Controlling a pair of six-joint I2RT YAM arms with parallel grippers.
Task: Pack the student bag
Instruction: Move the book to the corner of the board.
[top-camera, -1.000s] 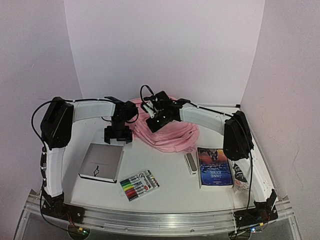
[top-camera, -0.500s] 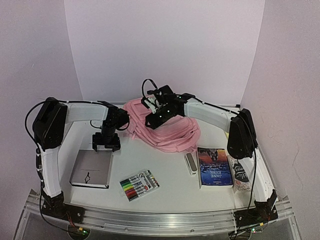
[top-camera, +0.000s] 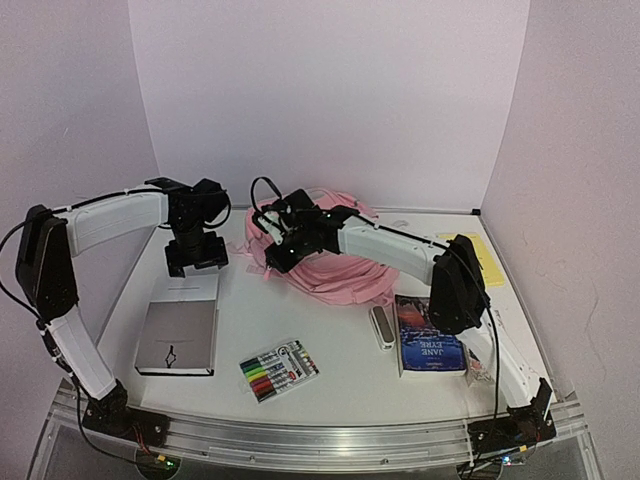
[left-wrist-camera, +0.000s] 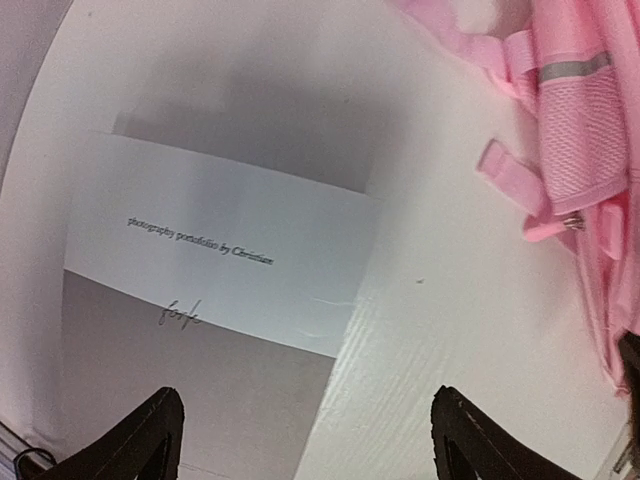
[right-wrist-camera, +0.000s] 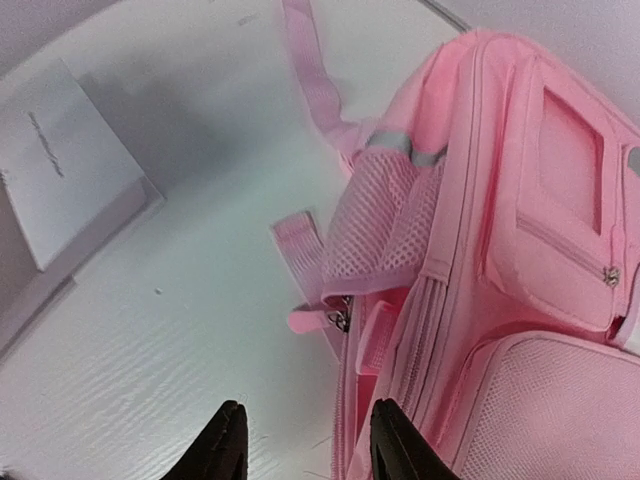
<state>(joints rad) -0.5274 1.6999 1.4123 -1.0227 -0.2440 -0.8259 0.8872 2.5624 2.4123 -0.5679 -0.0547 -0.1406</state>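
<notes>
Your left gripper (left-wrist-camera: 305, 445) hangs above the grey-and-white portfolio (top-camera: 180, 328), fingers spread wide with nothing between them. Only their tips show in the wrist view. The student bag (top-camera: 345, 275) lies at the far middle of the table (top-camera: 330, 335), its centre hidden under the right arm (top-camera: 395, 240). Your right gripper (right-wrist-camera: 305, 440) hovers at the bag's left edge, fingers partway apart, pinching nothing. That wrist view cuts off the bag's right side.

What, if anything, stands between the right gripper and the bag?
Nothing visible does. The right gripper hangs open just over the side edge of the bag, with no other object in the gap.
</notes>
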